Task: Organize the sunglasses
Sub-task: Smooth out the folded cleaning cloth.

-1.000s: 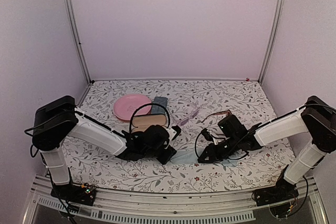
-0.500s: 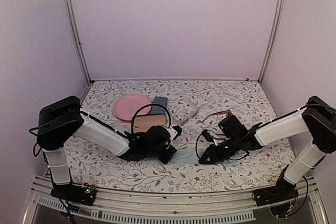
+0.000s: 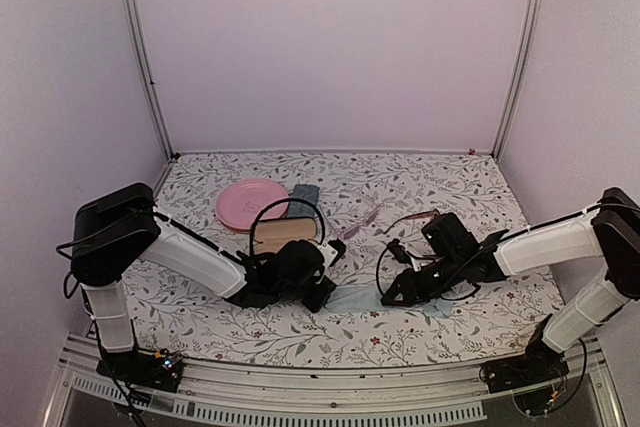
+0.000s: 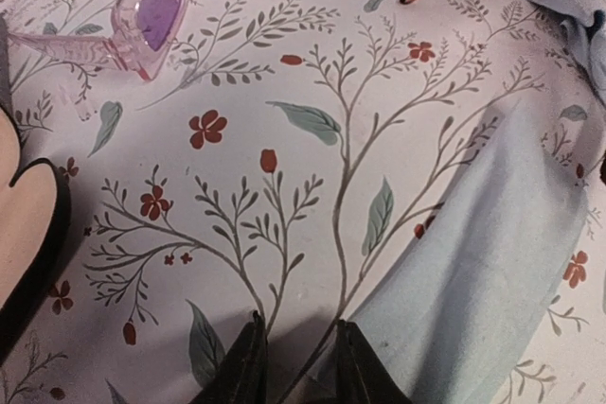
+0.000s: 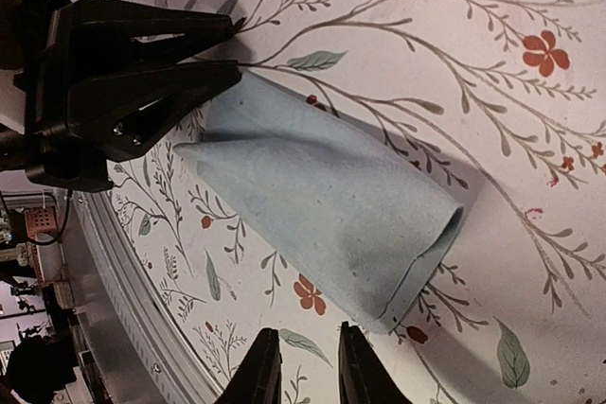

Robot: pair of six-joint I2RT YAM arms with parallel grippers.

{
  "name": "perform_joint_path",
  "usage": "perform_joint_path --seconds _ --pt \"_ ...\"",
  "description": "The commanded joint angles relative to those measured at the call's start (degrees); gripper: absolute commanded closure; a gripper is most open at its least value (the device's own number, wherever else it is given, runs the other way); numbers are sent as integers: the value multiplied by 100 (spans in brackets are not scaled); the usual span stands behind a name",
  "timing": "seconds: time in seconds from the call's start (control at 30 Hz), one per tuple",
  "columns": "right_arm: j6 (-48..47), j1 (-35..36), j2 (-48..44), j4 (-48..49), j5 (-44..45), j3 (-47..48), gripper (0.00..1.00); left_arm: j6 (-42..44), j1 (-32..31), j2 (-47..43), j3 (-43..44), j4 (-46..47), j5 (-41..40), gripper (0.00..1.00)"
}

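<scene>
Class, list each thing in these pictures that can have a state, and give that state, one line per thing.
Pink sunglasses: on table, uncased.
Brown sunglasses: on table, uncased, partly hidden.
Black case: open.
Grey case: open or shut, cannot tell.
Plate: empty.
Cloth: folded over, lying on table.
Left gripper: jaws nearly closed at cloth corner; grip unclear.
Right gripper: jaws slightly open, empty.

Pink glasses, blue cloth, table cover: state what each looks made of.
Pink glasses: glossy translucent plastic. The frame lets light through and the lens is tinted violet.
Blue cloth: soft matte fabric, maybe microfibre. It lies folded over itself, and its edge looks stitched.
Table cover: matte sheet with a printed floral pattern. Whether it is fabric or vinyl cannot be told.
</scene>
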Motion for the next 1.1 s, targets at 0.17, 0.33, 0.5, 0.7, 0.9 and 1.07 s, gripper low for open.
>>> perform_joint_path --seconds 0.17,0.33,0.5,0.7,0.9,1.07 --pt "66 162 675 662 -316 431 76 6 30 202 -91 -179 -38 73" --pt "41 172 962 718 -307 504 76 14 27 202 -90 -197 -55 73" --pt "65 165 1003 681 -217 306 77 30 15 175 -106 -223 -91 73" --pt "112 163 934 523 -159 25 77 24 12 197 -156 -215 -126 74" --pt "109 163 776 314 -100 -114 77 41 4 200 -169 -223 -166 74" --pt "78 164 643 141 -20 -141 77 41 -9 398 -179 -233 -197 75"
